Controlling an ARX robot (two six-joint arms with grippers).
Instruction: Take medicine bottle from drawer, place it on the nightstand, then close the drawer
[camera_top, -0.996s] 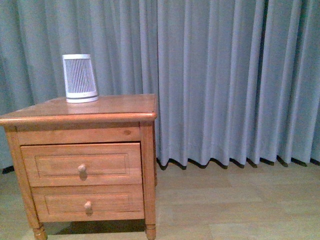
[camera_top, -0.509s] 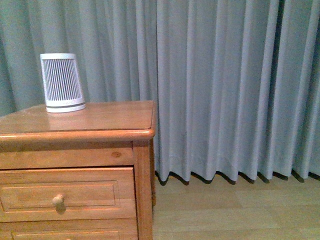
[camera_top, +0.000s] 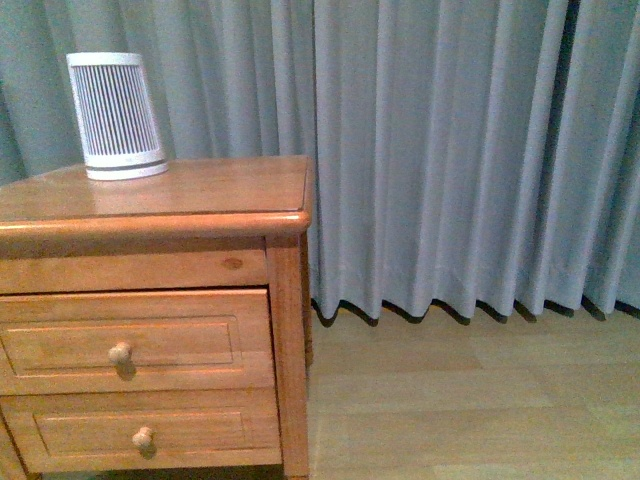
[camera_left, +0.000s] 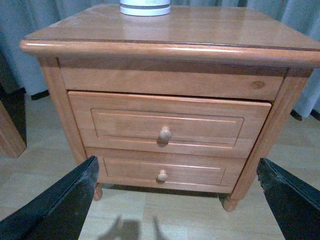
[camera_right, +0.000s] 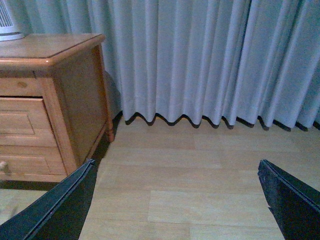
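A grey-blue curtain (camera_top: 460, 150) hangs in soft vertical folds across the whole back wall, its hem just above a pale wood-plank floor (camera_top: 470, 400). In front of it, to the left, stands the nightstand (camera_top: 150, 225), an orange-brown wooden cabinet with a glossy top slab and rounded edges.

Its front holds two framed-panel drawers. The upper, taller one is the drawer (camera_top: 60, 345) for this task. It looks shut or very nearly so, its front perhaps slightly proud of the frame. The shorter lower drawer (camera_top: 70, 430) sits just beneath.

A white tapered device (camera_top: 115, 115) with dark vertical slats stands upright at the back of the top. A round wooden knob (camera_top: 120, 352) sits at the centre of the upper drawer.

The left gripper (camera_left: 176, 165) faces the cabinet front squarely, its dark fingers (camera_left: 65, 200) spread wide and holding nothing, probably lined up for the knob. The right gripper (camera_right: 177, 162) points past the cabinet's side at floor and curtain, its fingers (camera_right: 290, 200) also spread and empty, seemingly waiting.

The medicine bottle is nowhere in sight. It is presumably inside the drawer.
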